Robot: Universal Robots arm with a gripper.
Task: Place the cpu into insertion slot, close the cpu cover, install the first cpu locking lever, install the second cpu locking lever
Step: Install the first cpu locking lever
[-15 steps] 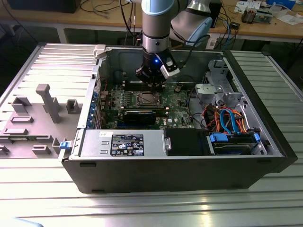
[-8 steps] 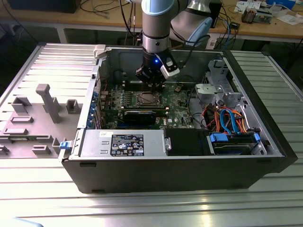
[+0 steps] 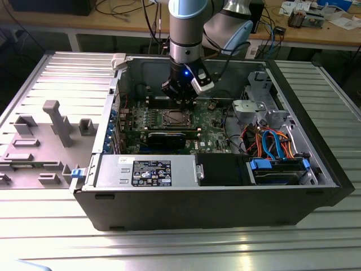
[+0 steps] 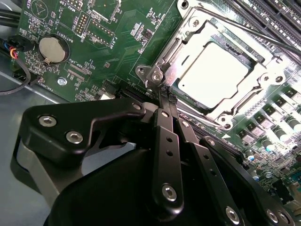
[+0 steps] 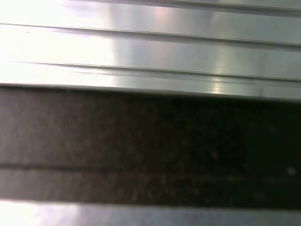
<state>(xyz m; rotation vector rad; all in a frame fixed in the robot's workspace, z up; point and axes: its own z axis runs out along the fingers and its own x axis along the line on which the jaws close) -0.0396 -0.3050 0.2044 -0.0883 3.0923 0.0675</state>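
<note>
The cpu (image 4: pixel 214 75) lies flat in the insertion slot (image 3: pixel 175 117), its silvery face showing through the window of the cpu cover (image 4: pixel 195 23). The cover lies down flat over it. A thin locking lever rod (image 4: pixel 254 35) runs along the socket's far side. My gripper (image 4: pixel 164 93) is shut, its black fingers pressed together. Their tips sit at the socket's near corner, by the bent end of a lever (image 4: pixel 157 75). Whether they pinch it I cannot tell. In the exterior view my gripper (image 3: pixel 181 100) hangs just above the socket inside the open computer case.
A power supply box (image 3: pixel 149 172) and a long black graphics card (image 3: pixel 166 138) lie in front of the socket. The drive cage with blue and orange cables (image 3: pixel 276 147) stands at the exterior view's right. Memory slots (image 4: pixel 263 19) and a coin battery (image 4: pixel 54 49) flank the socket.
</note>
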